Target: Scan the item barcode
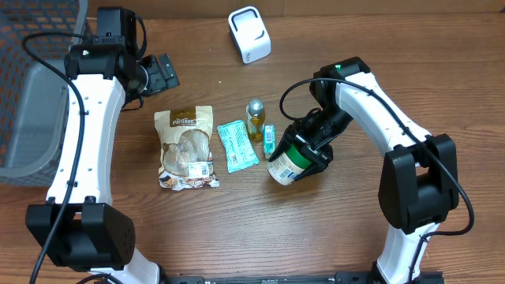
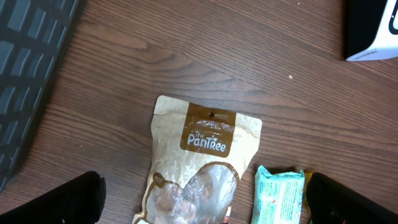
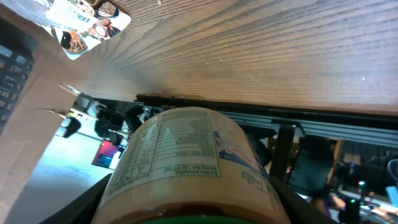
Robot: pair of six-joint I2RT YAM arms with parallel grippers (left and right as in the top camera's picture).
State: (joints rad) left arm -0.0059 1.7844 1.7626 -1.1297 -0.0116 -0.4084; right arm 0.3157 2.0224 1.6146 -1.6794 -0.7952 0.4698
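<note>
Over the table, the overhead view shows the right gripper clamped around a green-lidded jar that tilts on its side, well apart from the white scanner. The left gripper hangs spread wide and empty beyond the snack pouch. In the left wrist view, that pouch lies untouched between the parted fingers. In the right wrist view, the jar's printed label faces the camera. The jar looks rigid, smooth and fairly weighty, so it may twist. A hold across the body near the lid seems best, leaving the label bare.
</note>
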